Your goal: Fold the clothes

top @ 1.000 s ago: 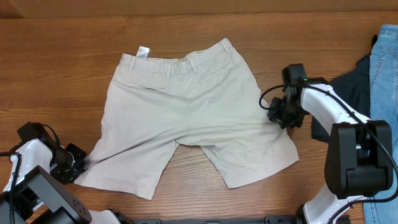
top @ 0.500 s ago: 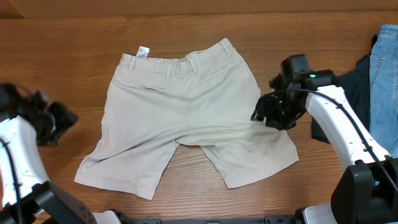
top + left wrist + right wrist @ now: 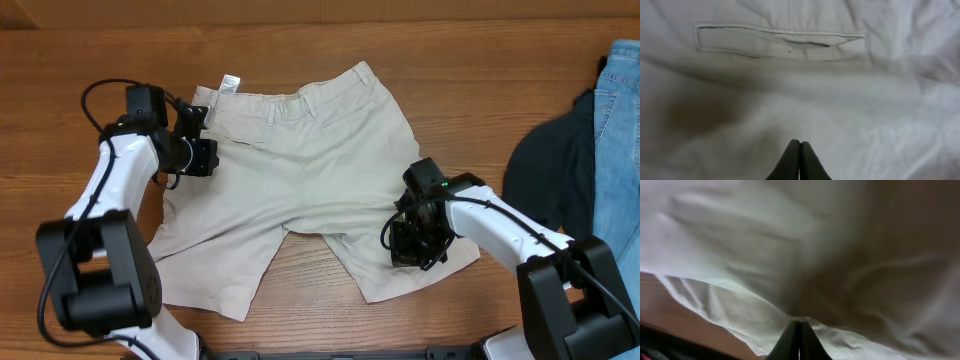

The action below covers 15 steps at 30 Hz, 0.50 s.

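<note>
Looked to me like this was the smoothing/setup stage, no fold made yet. The shorts lay spread flat, back side up, in the middle of the bench, waistband toward the far edge and legs toward the robot. The jeans and a dark garment sat off at the right edge, apart from them

The left end effector was clenched, tips pressed together right over the cloth just below the back pocket. The right end effector was clenched too, down on the leg on the robot's right, near its hem. I couldn't see any fabric actually caught in either one, so I'd call them empty

My guess at the next move: both need to open and take a proper bite of an edge, through both layers, before one half can be carried over the other

Compared with a second earlier, the left one had been down at the hem of the other leg and had swung up toward the waistband. The right one had been at the shorts' side edge and had slid down onto the leg. The shorts themselves had barely budged
</note>
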Each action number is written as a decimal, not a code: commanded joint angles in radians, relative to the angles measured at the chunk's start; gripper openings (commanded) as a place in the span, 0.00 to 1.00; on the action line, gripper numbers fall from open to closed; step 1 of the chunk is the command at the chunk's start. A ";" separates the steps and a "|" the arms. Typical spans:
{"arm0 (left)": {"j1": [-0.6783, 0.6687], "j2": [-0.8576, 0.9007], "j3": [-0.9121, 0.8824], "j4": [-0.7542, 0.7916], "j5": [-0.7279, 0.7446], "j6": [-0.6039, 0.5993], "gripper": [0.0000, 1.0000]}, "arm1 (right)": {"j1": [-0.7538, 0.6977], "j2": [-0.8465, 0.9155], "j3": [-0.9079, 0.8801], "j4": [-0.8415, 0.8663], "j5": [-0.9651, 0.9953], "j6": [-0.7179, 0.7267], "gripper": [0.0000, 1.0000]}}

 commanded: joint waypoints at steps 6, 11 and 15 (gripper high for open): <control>0.005 0.148 0.008 0.045 -0.208 -0.058 0.04 | 0.014 -0.004 -0.050 -0.144 0.305 0.380 0.04; 0.035 0.166 0.009 0.076 -0.345 -0.152 0.04 | 0.014 -0.004 -0.050 -0.213 0.314 0.431 0.04; 0.082 0.166 0.011 0.098 -0.389 -0.231 0.04 | 0.014 -0.005 -0.047 -0.212 0.329 0.429 0.04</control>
